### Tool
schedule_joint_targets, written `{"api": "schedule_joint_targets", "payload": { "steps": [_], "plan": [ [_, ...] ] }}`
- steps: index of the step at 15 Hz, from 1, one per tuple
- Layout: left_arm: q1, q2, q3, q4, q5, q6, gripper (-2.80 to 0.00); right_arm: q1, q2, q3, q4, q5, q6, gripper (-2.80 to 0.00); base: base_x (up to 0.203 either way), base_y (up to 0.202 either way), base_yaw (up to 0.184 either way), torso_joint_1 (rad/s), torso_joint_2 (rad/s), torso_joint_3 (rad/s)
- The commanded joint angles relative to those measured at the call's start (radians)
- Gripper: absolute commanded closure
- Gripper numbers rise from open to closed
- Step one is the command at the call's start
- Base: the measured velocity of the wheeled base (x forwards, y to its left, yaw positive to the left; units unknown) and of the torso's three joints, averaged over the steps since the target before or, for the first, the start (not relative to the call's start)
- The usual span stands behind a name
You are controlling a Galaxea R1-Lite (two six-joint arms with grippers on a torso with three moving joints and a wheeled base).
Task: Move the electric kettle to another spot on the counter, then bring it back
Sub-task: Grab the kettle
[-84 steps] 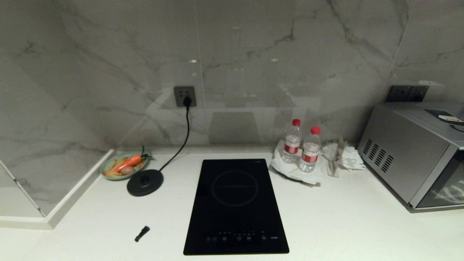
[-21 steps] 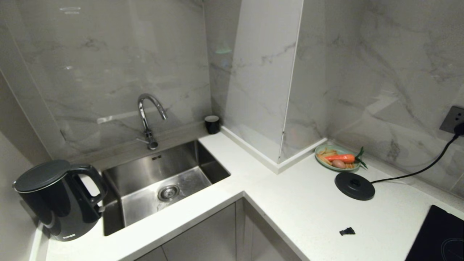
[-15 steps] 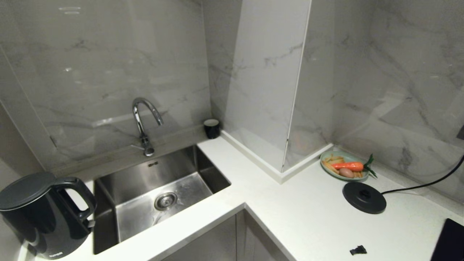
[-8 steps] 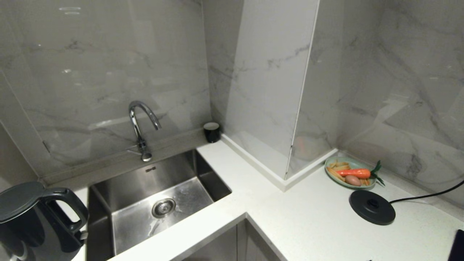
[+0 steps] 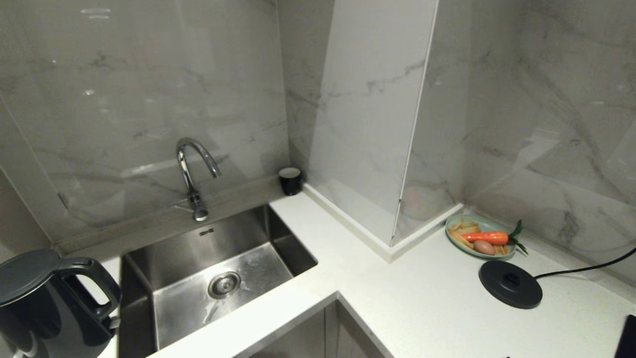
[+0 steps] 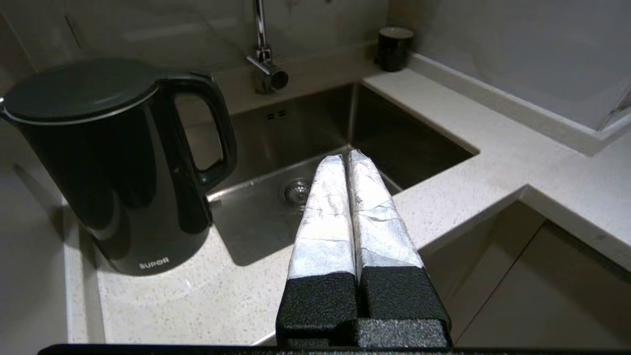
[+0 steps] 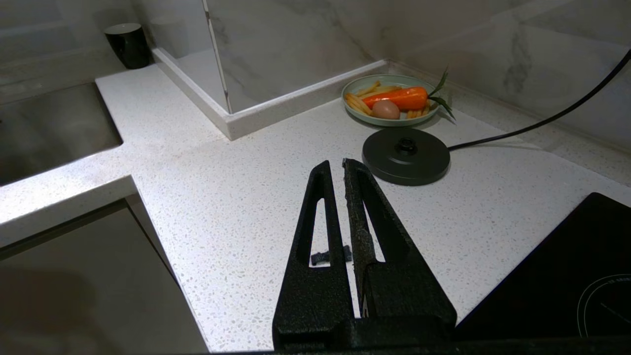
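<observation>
The electric kettle (image 5: 47, 303) stands upright at the lower left of the head view, on the white speckled bench (image 5: 437, 303) to the left of the steel sink (image 5: 218, 278), its lid closed and its loop handle turned toward the sink. In the left wrist view the kettle fills the left side of the frame, white lettering showing near its foot. The left hand (image 6: 346, 160) rises from the bottom middle of that view with its two foil-wrapped fingers (image 6: 328, 207) pressed together, closed on nothing; it sits over the front edge of the bench by the sink, apart from the kettle and to the handle side of it. The right hand (image 7: 335, 170) shows at the bottom middle of the right wrist view, its black fingers closed with only a thin slit between them, gripping nothing, above the bench near the round black base disc (image 5: 510, 291). A black cord (image 5: 586, 269) runs from the disc toward the right edge of the head view. Just behind the disc lies a green plate (image 5: 479, 236) holding a carrot (image 5: 484, 236) and other food. A small black cup (image 5: 290, 180) stands at the wall behind the sink's right corner, and a curved tap (image 5: 193, 171) rises behind the sink. A small black scrap (image 7: 330, 256) lies on the bench beneath the right hand, and the corner of a black hob (image 7: 557, 276) fills the lower right of that view.
</observation>
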Motion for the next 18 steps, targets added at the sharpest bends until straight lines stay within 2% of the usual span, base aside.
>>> {"api": "schedule_joint_targets", "payload": {
  "steps": [1,4,6,9,12,14,15,16,18],
  "plan": [
    [0.000,0.182,-0.105,0.014,-0.001,-0.005,0.00,0.000,0.002,0.000,0.000,0.000,0.000,0.00,0.000,0.000,0.000,0.000,0.00,0.000],
    [0.002,0.522,-0.212,0.005,-0.002,-0.023,0.00,0.000,0.002,0.000,0.000,0.000,0.000,0.00,0.000,0.000,0.000,0.000,0.00,0.000],
    [0.004,0.759,-0.254,-0.067,0.005,-0.061,0.00,0.000,0.002,0.000,0.000,0.000,0.000,0.00,0.000,0.000,0.000,0.000,0.00,0.000],
    [0.001,1.083,-0.257,-0.325,0.071,-0.104,0.00,0.000,0.002,0.000,0.000,0.000,0.000,0.00,0.000,0.000,0.000,0.000,0.00,0.000],
    [-0.009,1.375,-0.196,-0.667,0.221,-0.148,0.00,0.000,0.002,0.000,0.000,0.000,0.000,0.00,0.000,0.000,0.000,0.000,0.00,0.000],
    [-0.039,1.516,-0.088,-0.917,0.321,-0.182,0.00,0.000,0.002,0.000,0.000,0.000,0.000,0.00,0.000,0.000,0.000,0.000,0.00,0.000],
    [-0.061,1.550,-0.026,-1.003,0.351,-0.201,0.00,0.000,0.000,0.000,0.000,0.000,0.000,0.00,0.000,0.000,0.000,0.000,0.00,0.000],
    [-0.081,1.576,0.018,-1.067,0.372,-0.226,0.00,0.000,0.002,0.000,0.000,0.002,0.000,0.00,0.000,0.000,0.000,0.000,0.00,0.000],
    [-0.082,1.587,0.038,-1.088,0.383,-0.254,0.00,0.000,0.002,0.000,0.000,0.000,0.000,0.00,0.000,0.000,0.000,0.000,0.00,0.000]
  ]
}}
